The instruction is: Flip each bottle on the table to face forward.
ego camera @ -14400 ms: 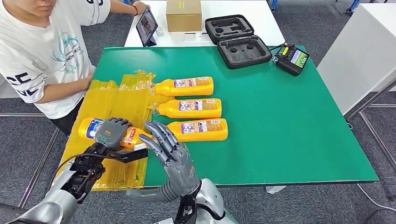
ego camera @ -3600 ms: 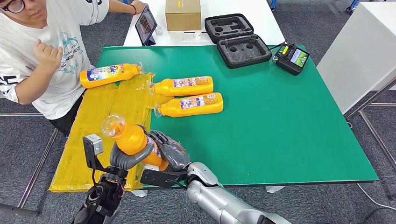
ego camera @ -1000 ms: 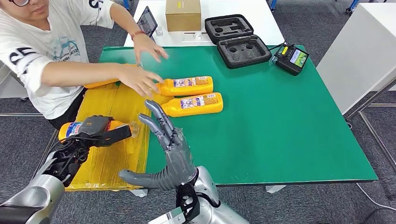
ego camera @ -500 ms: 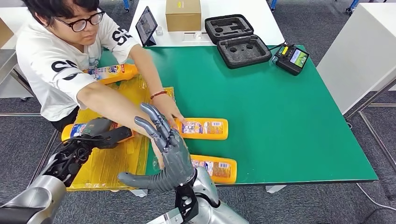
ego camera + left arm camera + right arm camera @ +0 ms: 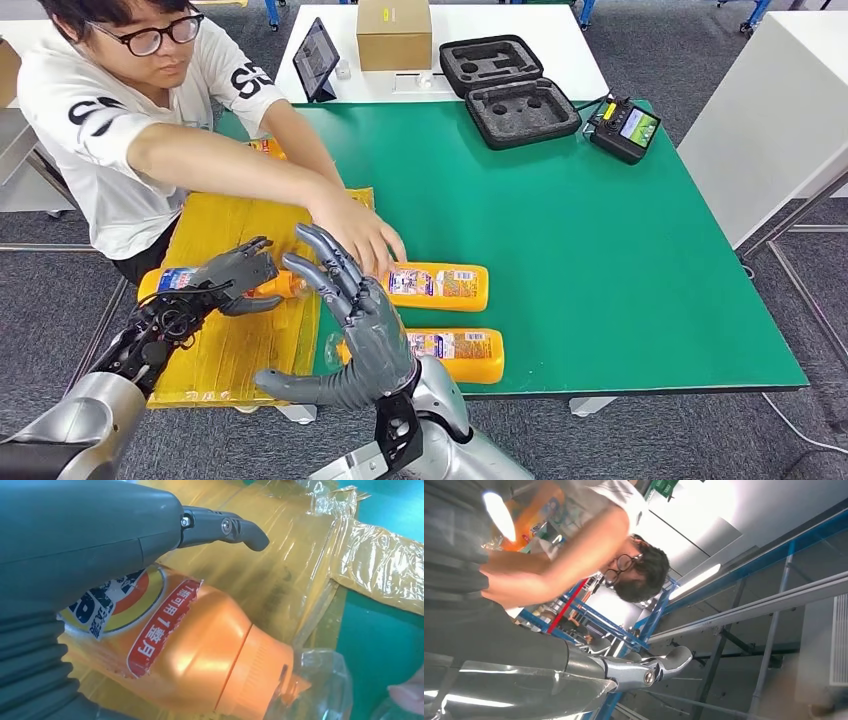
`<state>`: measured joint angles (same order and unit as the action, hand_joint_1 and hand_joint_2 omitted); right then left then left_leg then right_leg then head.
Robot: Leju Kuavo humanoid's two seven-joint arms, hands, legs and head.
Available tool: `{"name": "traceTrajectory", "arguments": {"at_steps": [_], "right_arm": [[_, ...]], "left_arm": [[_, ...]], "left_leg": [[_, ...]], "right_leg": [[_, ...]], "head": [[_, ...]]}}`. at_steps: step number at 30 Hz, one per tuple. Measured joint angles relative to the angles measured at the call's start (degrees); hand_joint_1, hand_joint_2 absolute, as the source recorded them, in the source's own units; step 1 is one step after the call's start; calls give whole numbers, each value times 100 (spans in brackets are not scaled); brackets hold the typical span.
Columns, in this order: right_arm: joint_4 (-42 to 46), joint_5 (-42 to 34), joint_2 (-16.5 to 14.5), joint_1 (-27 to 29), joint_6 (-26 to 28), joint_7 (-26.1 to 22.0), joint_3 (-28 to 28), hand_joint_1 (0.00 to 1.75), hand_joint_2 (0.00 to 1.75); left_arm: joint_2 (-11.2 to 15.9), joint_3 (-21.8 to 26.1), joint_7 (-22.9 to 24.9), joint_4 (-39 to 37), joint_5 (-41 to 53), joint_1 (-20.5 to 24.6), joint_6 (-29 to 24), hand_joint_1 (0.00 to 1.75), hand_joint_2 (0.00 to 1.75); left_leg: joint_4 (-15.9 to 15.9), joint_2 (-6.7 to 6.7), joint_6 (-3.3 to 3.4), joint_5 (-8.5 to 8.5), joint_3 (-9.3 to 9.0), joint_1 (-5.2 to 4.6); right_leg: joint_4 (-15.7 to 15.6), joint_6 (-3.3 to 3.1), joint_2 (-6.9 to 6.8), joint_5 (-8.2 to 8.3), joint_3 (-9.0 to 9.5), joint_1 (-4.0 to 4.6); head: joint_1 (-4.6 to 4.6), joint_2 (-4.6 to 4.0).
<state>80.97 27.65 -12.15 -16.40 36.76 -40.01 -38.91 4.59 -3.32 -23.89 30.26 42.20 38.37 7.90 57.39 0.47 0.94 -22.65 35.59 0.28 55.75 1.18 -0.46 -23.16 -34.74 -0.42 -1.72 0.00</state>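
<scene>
At the near edge of the green table [image 5: 620, 250], the robot's right hand [image 5: 355, 325] is raised upright, palm turned inward, fingers spread wide and holding nothing. Its forearm rises from below the table edge. Just behind it lies a near bottle [image 5: 455, 352], on its side with the label up, partly hidden by the hand. To the left, the left hand [image 5: 235, 275] reaches out low over the yellow plastic sheet [image 5: 235, 345], fingers opened and arched above a capped orange bottle [image 5: 185, 282] lying on that sheet; in the wrist view the thumb [image 5: 227, 529] stands clear of the bottle. Farther in, a second table bottle [image 5: 440, 285] lies on its side, a person's hand [image 5: 355, 232] resting at its cap end. Beyond sit a foam-lined case [image 5: 510, 85], a controller [image 5: 625, 125] and a cardboard box [image 5: 393, 32].
</scene>
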Motion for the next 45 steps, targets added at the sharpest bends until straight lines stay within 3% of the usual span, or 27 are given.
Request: {"name": "traceTrajectory", "arguments": {"at_steps": [7, 13, 20, 33, 35, 38, 42, 45], "right_arm": [[-18, 112, 0, 48, 1, 62, 63, 0, 175], [-91, 203, 0, 72, 0, 146, 71, 0, 175], [-158, 209, 0, 72, 1, 166, 70, 0, 175], [-191, 210, 0, 73, 0, 174, 70, 0, 175], [-192, 213, 0, 72, 0, 180, 70, 0, 175], [-192, 216, 0, 73, 0, 196, 70, 0, 175], [-200, 203, 0, 72, 26, 209, 68, 0, 175], [-218, 233, 2, 67, 82, 234, 57, 0, 175]], "left_arm": [[-37, 224, -44, -46, -678, 23, 250, 0, 0], [-170, 1019, -11, -59, -1987, -26, 109, 0, 0], [-265, 1406, -11, -60, -2073, -40, 84, 0, 0], [-309, 1537, -12, -62, -2084, -45, 70, 0, 0], [-316, 1568, -60, -61, -2158, -57, -110, 0, 0], [-342, 1692, -378, -17, -2456, -151, -915, 0, 0], [-403, 1874, -1341, 425, -2973, -468, -2731, 0, 175], [-450, 1785, -1603, 1378, -3140, -887, -4061, 0, 175]], "left_leg": [[0, -1, 0, 0, -12, 0], [0, 0, 0, 0, -12, 0], [0, 0, 0, 0, -11, 3], [-1, 0, 0, 0, -11, 2], [-1, 1, -1, 0, -11, 2], [0, 8, -5, -3, -10, 3], [1, 15, -7, -3, 1, 4], [1, 14, -7, -3, 13, 5]], "right_leg": [[0, 0, -1, 0, 14, 0], [0, 0, 1, 0, 11, 0], [0, 0, 2, 0, 10, 1], [0, 0, 2, 0, 11, 1], [0, 0, 2, 0, 11, 1], [1, -1, 6, 2, 5, 1], [1, -1, 9, 3, -12, 2], [2, -1, 9, 1, -19, 2]], "head": [[1, 0], [2, 0], [1, 0], [1, 0], [1, 0], [1, 0], [1, 0], [2, 0]]}}
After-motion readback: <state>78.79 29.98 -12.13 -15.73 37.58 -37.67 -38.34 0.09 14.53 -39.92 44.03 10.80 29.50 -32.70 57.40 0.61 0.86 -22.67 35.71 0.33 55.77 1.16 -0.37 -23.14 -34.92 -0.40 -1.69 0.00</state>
